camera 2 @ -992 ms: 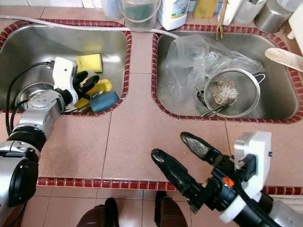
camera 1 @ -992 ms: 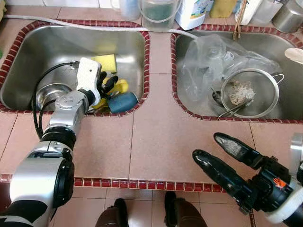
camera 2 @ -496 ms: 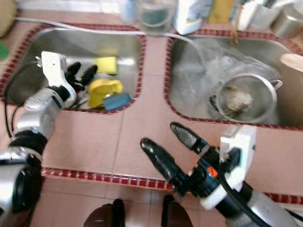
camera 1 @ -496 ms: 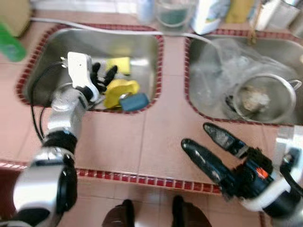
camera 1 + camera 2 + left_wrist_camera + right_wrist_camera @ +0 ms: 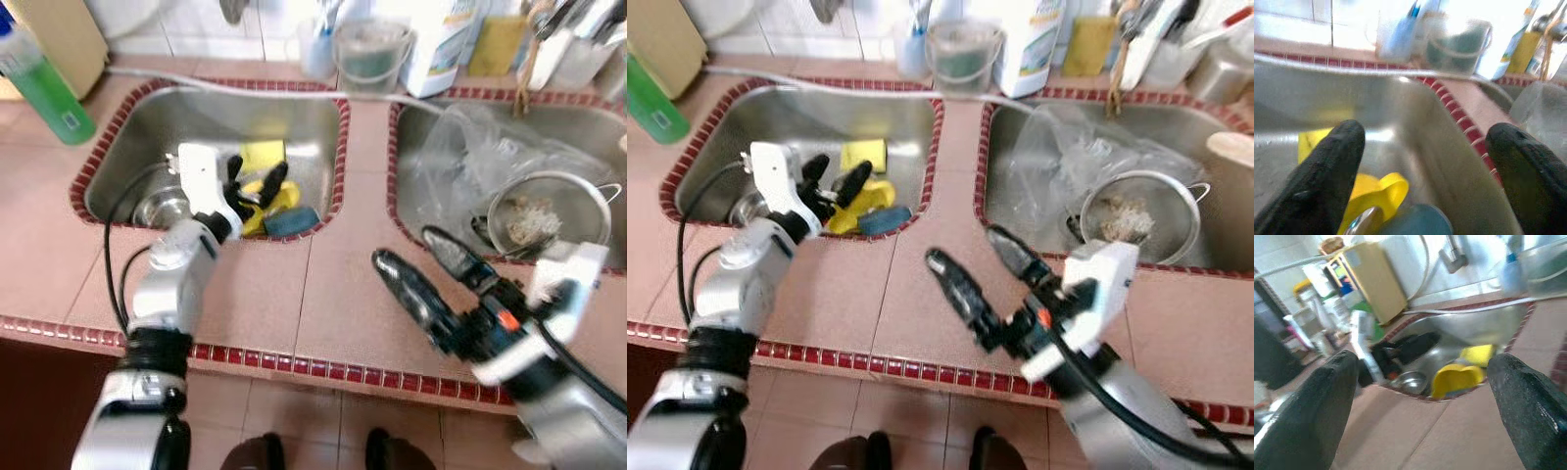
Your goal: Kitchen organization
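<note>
My left gripper (image 5: 253,182) hangs over the left sink (image 5: 147,122), fingers spread, just above the yellow cup (image 5: 277,199) and teal cup (image 5: 292,221). My right gripper (image 5: 428,266), fingers spread, hovers over the table (image 5: 323,313).

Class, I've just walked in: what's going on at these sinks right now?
The robot stands at a tiled counter with two sinks. Its left pincer is open and reaching into the left sink, over a yellow cup, teal cup and sponge, holding nothing. The right pincer hangs open over the counter. The right sink holds a strainer and plastic bag.
</note>
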Controlling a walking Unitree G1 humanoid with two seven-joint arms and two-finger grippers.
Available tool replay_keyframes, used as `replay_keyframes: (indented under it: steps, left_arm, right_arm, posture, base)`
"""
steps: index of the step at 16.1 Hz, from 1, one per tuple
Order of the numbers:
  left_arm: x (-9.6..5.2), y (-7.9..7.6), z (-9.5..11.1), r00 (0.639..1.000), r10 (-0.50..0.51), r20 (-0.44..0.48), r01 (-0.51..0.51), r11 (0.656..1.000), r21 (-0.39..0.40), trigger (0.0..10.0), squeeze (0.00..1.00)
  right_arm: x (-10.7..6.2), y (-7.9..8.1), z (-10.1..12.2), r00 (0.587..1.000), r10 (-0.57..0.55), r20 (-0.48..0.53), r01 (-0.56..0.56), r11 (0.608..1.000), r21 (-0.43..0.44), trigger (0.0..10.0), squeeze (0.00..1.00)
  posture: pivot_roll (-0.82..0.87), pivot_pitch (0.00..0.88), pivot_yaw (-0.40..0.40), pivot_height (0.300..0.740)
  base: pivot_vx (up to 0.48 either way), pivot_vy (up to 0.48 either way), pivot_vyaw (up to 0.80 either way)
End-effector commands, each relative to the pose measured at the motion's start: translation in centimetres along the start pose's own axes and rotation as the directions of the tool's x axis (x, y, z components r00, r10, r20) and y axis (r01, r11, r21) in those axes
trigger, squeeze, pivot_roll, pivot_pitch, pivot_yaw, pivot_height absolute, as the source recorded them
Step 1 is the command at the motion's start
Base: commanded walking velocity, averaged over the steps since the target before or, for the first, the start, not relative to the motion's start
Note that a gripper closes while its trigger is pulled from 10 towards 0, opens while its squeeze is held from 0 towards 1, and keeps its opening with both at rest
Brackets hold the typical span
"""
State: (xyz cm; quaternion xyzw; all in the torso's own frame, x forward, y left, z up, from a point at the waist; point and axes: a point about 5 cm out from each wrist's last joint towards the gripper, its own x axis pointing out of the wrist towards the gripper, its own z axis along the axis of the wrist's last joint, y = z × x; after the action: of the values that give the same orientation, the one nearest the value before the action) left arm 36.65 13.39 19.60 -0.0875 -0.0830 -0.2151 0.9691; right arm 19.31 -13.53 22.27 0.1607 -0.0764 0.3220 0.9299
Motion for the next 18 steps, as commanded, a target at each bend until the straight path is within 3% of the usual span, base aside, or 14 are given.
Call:
replay_keyframes:
  steps: [1,3,5,6,8,9,14,18]
  left_arm:
    - [-0.4,-0.2,0.2,1.0,0.009,0.019,-0.009,1.0,-0.013,10.0,1.0]
    - [-1.1,-0.7,0.3,0.999,0.029,0.043,-0.028,0.999,-0.025,10.0,1.0]
    - [-1.8,-0.7,0.1,0.994,0.094,0.055,-0.092,0.995,-0.049,10.0,1.0]
    - [-2.3,-0.9,0.1,0.992,0.101,0.07,-0.098,0.994,-0.045,10.0,0.85]
    - [-3.1,-0.7,-1.1,0.986,0.161,0.036,-0.159,0.986,-0.04,10.0,0.89]
    - [-4.0,-0.4,-1.6,0.983,0.18,0.035,-0.18,0.984,-0.004,10.0,0.0]
    - [-5.5,-0.6,-3.9,0.976,0.217,0.009,-0.217,0.973,0.073,10.0,0.0]
    - [-5.8,-1.5,-4.8,0.981,0.192,-0.028,-0.186,0.97,0.157,10.0,0.0]
  right_arm:
    - [0.3,-0.3,-0.4,0.999,-0.032,0.014,0.033,0.999,-0.038,10.0,0.0]
    - [1.0,-1.6,-0.9,0.988,-0.141,0.06,0.147,0.984,-0.103,10.0,0.0]
    - [1.6,-3.0,-2.2,0.964,-0.249,0.094,0.264,0.942,-0.209,10.0,0.0]
    - [1.7,-3.3,-2.6,0.953,-0.281,0.112,0.3,0.928,-0.221,10.0,0.0]
    - [1.7,-4.6,-3.2,0.916,-0.371,0.152,0.398,0.885,-0.24,10.0,0.0]
    - [1.8,-5.1,-3.3,0.905,-0.389,0.175,0.423,0.868,-0.26,10.0,0.0]
    - [1.7,-6.2,-6.3,0.877,-0.45,0.165,0.478,0.795,-0.374,10.0,0.0]
    - [1.6,-7.0,-7.8,0.855,-0.5,0.142,0.513,0.768,-0.383,10.0,0.0]
  posture:
    - [-0.15,0.137,0.098,0.74]
    - [-0.14,0.117,0.101,0.74]
    - [-0.14,0.094,0.099,0.74]
    - [-0.14,0.086,0.096,0.74]
    - [-0.13,0.061,0.085,0.74]
    - [-0.13,0.045,0.079,0.74]
    - [-0.12,0.0,0.064,0.74]
    - [-0.09,0.0,0.049,0.74]
  base:
    - [0.0,0.0,0.0]
    - [0.0,0.0,0.0]
    - [0.0,0.0,0.0]
    - [0.0,0.0,0.0]
    - [0.0,0.0,0.0]
    - [0.0,0.0,0.0]
    - [0.0,0.0,0.0]
    - [0.0,0.0,0.0]
